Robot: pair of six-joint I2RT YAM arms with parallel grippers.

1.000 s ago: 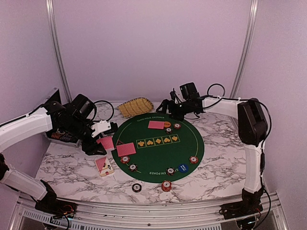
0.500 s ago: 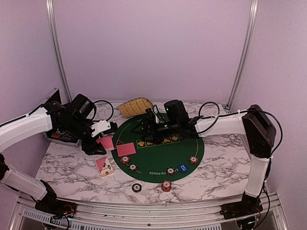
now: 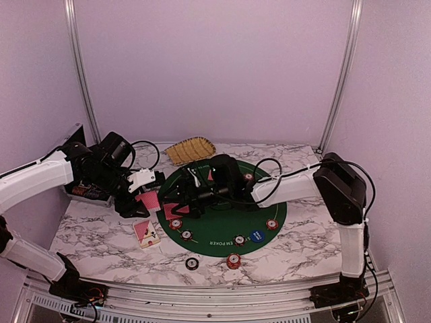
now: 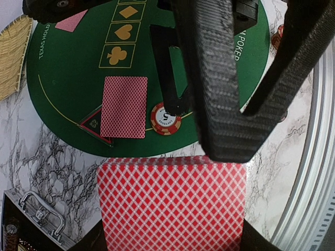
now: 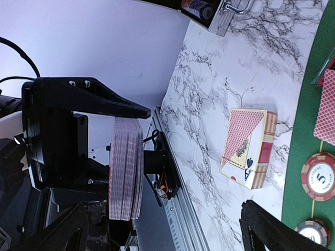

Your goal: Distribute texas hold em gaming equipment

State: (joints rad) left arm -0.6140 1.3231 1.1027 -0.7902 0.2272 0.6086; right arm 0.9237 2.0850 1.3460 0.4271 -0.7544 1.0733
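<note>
One deck of red-backed cards point(image 4: 172, 204) pinched in left hand point(image 3: 143, 200); right hand point(image 3: 180, 200) spread.

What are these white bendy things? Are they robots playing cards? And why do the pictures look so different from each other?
They are two robot arms, each ending in a two-finger gripper. One picture is taken from above and shows the whole marble table. The other two come from little cameras on the arms' wrists, so things there look huge and sideways.

On the table lies a round green poker mat. On it are poker chips, a blue button and a red-backed card. Beside the mat sit a card box and a yellow basket.

The left gripper is shut on a deck of cards. The right gripper is open, holds nothing, and reaches across toward that deck.
</note>
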